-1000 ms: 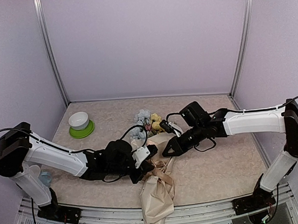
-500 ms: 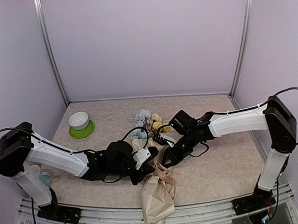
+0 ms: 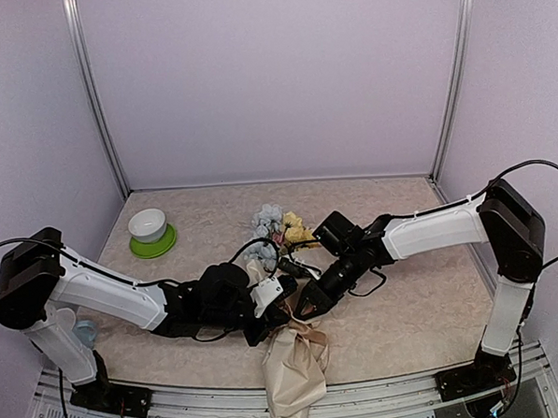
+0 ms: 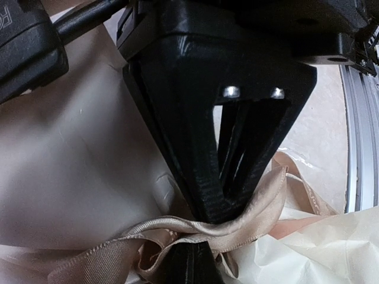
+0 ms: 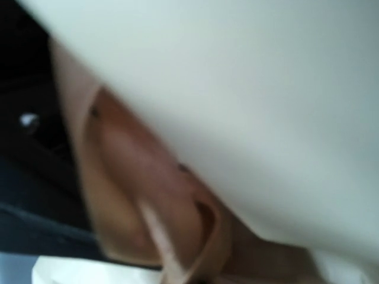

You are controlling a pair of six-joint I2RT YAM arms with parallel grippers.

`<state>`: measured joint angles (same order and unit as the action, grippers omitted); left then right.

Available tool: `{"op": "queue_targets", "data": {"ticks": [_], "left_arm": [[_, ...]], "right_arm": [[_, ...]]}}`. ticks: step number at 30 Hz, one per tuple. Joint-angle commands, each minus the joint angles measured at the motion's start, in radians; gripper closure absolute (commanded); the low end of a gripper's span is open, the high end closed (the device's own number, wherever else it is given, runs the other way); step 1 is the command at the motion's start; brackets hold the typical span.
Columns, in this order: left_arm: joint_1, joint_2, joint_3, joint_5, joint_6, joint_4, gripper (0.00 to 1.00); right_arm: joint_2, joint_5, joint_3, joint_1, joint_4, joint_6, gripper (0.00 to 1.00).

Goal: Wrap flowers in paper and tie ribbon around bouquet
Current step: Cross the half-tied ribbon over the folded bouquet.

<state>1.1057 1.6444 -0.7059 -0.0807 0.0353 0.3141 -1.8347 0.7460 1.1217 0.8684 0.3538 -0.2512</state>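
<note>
The bouquet lies in the middle of the table: beige paper (image 3: pixel 292 372) rolled round the stems, its lower end hanging over the front edge. The flowers (image 3: pixel 272 223) stick out at the far end. The tan ribbon (image 3: pixel 305 332) crosses the paper's waist. My left gripper (image 3: pixel 273 312) is shut on the ribbon (image 4: pixel 260 213), which drapes across its black fingertips (image 4: pixel 216 210) over the paper (image 4: pixel 71 154). My right gripper (image 3: pixel 301 308) sits right beside it at the ribbon. The right wrist view is blurred: ribbon (image 5: pixel 130 195) and paper (image 5: pixel 266 89) show, with a dark gripper part at the left edge.
A white bowl on a green plate (image 3: pixel 151 234) stands at the back left. A pale blue object (image 3: pixel 84 330) lies by the left arm's base. The metal rail (image 3: pixel 391 390) runs along the table's front edge.
My right arm has swung left and toward the near edge, bringing its gripper from beside the flowers to the ribbon by the left gripper. The left arm has barely moved.
</note>
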Motion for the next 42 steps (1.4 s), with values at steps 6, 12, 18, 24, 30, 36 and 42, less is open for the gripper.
{"op": "queue_targets", "data": {"ticks": [6, 12, 18, 24, 30, 36, 42], "left_arm": [[-0.007, 0.023, -0.027, -0.030, 0.011, 0.017, 1.00], [-0.011, 0.029, -0.036, -0.032, 0.008, 0.017, 1.00], [-0.022, 0.036, -0.042, -0.026, -0.008, 0.041, 1.00], [-0.032, 0.042, -0.047, -0.045, -0.015, 0.058, 1.00], [-0.041, -0.018, -0.004, -0.091, -0.007, 0.062, 0.97], [-0.043, -0.099, 0.054, -0.109, 0.029, 0.066, 0.85], [-0.038, -0.118, 0.043, -0.079, 0.077, 0.000, 0.85]], "right_arm": [[-0.021, 0.072, -0.018, 0.005, -0.053, 0.013, 0.90], [-0.028, 0.076, -0.032, 0.008, -0.082, -0.010, 0.89], [-0.026, 0.073, -0.034, 0.016, -0.081, -0.012, 0.79], [-0.020, 0.042, -0.029, 0.017, -0.067, -0.023, 1.00], [0.034, -0.013, -0.011, 0.008, -0.044, -0.035, 1.00], [0.065, -0.046, 0.010, 0.005, -0.014, -0.033, 1.00], [0.075, -0.101, 0.009, -0.006, 0.003, -0.050, 1.00]]}}
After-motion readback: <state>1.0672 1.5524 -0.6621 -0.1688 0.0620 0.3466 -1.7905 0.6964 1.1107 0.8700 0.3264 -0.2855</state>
